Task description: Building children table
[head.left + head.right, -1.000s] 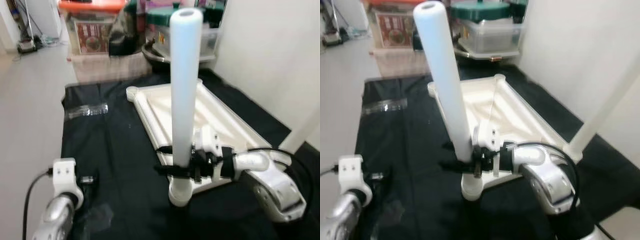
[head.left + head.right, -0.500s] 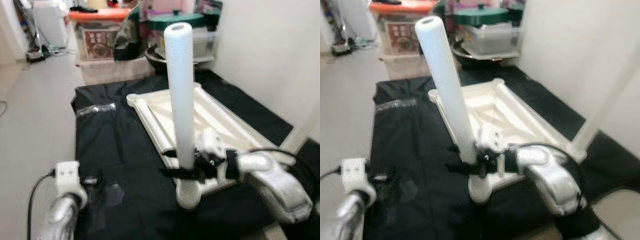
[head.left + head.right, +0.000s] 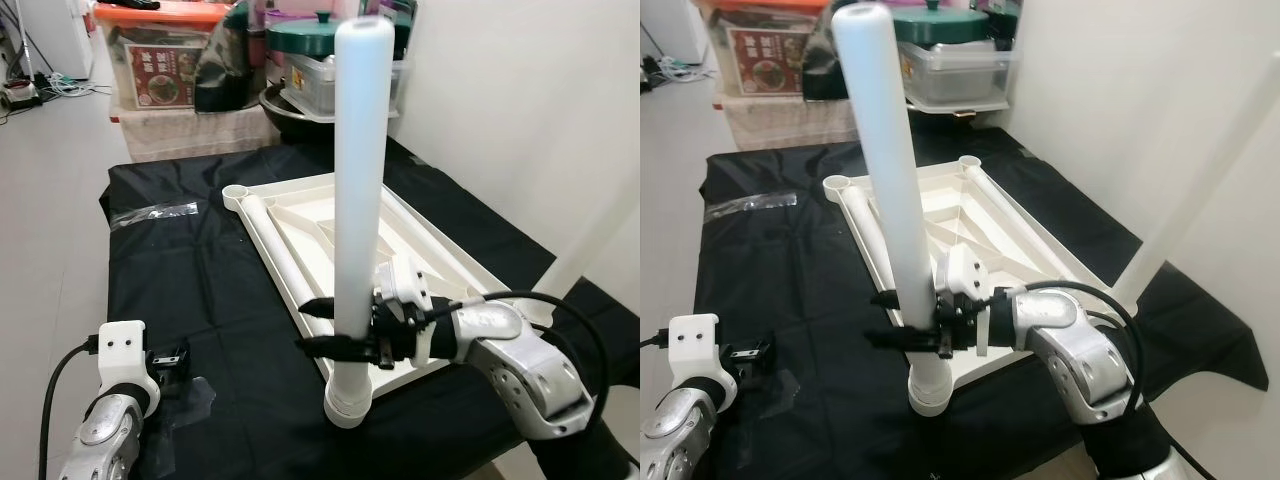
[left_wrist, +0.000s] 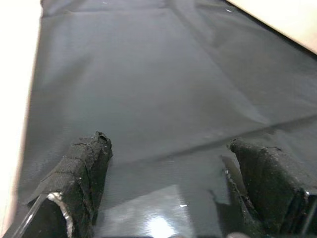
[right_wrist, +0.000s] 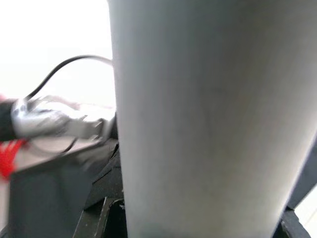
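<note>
A white table top (image 3: pixel 446 252) lies upside down on a black cloth (image 3: pixel 200 280). A tall white leg (image 3: pixel 358 150) stands upright, its foot at the top's near-left corner socket (image 3: pixel 348 402). My right gripper (image 3: pixel 305 326) is shut on the leg's lower part, with both black fingers reaching past it; in the right wrist view the leg (image 5: pixel 213 119) sits between them. A second white leg (image 3: pixel 1200 180) rises at the top's near-right corner. My left gripper (image 4: pixel 173 188) hangs open, low over the cloth at the front left (image 3: pixel 170 358), holding nothing.
Clear plastic wrap (image 3: pixel 150 212) lies on the cloth at the back left, and another piece (image 3: pixel 195 395) near my left gripper. Storage boxes (image 3: pixel 160 60) and a green-lidded pot (image 3: pixel 315 30) stand behind. A white wall runs along the right, with bare floor to the left.
The camera has shifted and the picture has sharpened. My right gripper still holds the leg upright at the same corner. My left gripper stays low at the front left.
</note>
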Motion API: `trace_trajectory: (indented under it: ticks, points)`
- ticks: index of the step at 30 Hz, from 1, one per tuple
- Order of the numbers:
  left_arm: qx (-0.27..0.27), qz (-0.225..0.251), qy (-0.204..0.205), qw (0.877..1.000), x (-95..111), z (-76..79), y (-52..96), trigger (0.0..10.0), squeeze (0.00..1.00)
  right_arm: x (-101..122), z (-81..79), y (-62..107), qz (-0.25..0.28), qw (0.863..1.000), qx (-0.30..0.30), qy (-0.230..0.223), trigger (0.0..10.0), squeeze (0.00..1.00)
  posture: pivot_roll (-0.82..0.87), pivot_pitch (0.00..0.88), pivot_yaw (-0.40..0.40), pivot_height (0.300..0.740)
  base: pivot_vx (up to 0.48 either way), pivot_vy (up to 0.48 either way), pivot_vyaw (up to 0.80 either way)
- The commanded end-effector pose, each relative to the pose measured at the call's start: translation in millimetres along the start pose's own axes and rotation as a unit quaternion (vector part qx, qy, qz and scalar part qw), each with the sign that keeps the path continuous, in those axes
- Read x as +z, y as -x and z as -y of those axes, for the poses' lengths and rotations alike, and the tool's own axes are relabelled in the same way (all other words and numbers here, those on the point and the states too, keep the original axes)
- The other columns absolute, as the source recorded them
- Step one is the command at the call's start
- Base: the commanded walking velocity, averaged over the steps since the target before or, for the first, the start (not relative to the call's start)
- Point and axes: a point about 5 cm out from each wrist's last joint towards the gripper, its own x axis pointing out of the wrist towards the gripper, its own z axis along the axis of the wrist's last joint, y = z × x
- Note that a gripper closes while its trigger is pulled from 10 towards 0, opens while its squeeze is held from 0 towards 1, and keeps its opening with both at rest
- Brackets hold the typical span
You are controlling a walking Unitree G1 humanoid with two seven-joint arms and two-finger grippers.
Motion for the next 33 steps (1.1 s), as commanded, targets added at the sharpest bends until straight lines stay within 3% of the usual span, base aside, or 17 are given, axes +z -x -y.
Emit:
trace_trajectory:
  ticks: [1, 5, 9, 13, 14, 20, 26, 28, 31, 33]
  points:
    - [0.002, -0.015, -0.007, 1.000, -5.8, 0.4, 0.1, 10.0, 0.00, -19.8, 7.5, -5.1, -0.020, 0.998, -0.056, -0.028, 0.0, 0.00, -0.01, 0.000, -0.063, 0.740, -0.379, 0.000, 0.00]
    - [0.009, -0.015, -0.013, 1.000, -5.1, -1.5, -0.2, 10.0, 0.00, -16.9, 19.6, -11.3, 0.003, 0.993, -0.115, -0.023, 0.0, 0.00, -0.01, 0.000, -0.062, 0.740, 0.000, 0.000, 0.00]
    - [0.011, -0.015, -0.012, 1.000, -5.4, -2.0, -0.2, 10.0, 0.00, -17.1, 19.2, -14.7, 0.006, 0.993, -0.116, -0.023, 0.0, 0.00, 0.00, 0.000, -0.062, 0.740, 0.000, 0.000, 0.00]
    - [0.019, -0.019, -0.015, 1.000, -6.5, -3.7, 0.0, 10.0, 0.00, -21.0, 11.9, -26.5, 0.011, 0.994, -0.106, -0.024, 0.0, 0.00, 0.00, 0.000, -0.062, 0.740, 0.000, 0.000, 0.00]
    - [0.030, -0.021, -0.017, 0.999, -6.9, -7.0, 1.0, 10.0, 0.00, -24.9, 7.5, -37.0, 0.012, 0.995, -0.096, -0.026, 0.0, 0.00, 0.02, 0.000, -0.068, 0.740, 0.000, 0.000, 0.00]
    - [0.042, -0.023, -0.018, 0.999, -7.5, -10.8, 2.2, 10.0, 0.00, -27.2, 8.3, -44.3, 0.015, 0.995, -0.098, -0.027, 0.0, 0.00, 0.03, 0.000, -0.073, 0.740, 0.000, 0.000, 0.00]
    - [0.057, -0.026, -0.019, 0.998, -10.0, -13.6, 3.7, 10.0, 0.00, -26.3, 25.7, -54.4, 0.033, 0.983, -0.176, -0.030, 0.0, 0.00, 0.03, 0.000, -0.078, 0.740, 0.000, 0.000, 0.00]
    - [0.060, -0.027, -0.019, 0.998, -10.8, -13.3, 3.8, 10.0, 0.00, -22.2, 35.6, -58.5, 0.053, 0.971, -0.232, -0.037, 0.0, 0.00, 0.03, 0.000, -0.076, 0.740, 0.000, 0.000, 0.00]
    - [0.065, -0.029, -0.019, 0.997, -11.1, -13.7, 3.0, 10.0, 0.00, -19.7, 38.0, -63.0, 0.065, 0.964, -0.255, -0.037, 0.0, 0.00, 0.03, 0.000, -0.075, 0.740, 0.000, 0.000, 0.00]
    - [0.070, -0.028, -0.022, 0.997, -10.3, -15.7, 2.5, 10.0, 0.00, -20.8, 33.0, -68.3, 0.066, 0.968, -0.242, -0.033, 0.0, 0.00, 0.03, 0.000, -0.077, 0.740, 0.000, 0.000, 0.00]
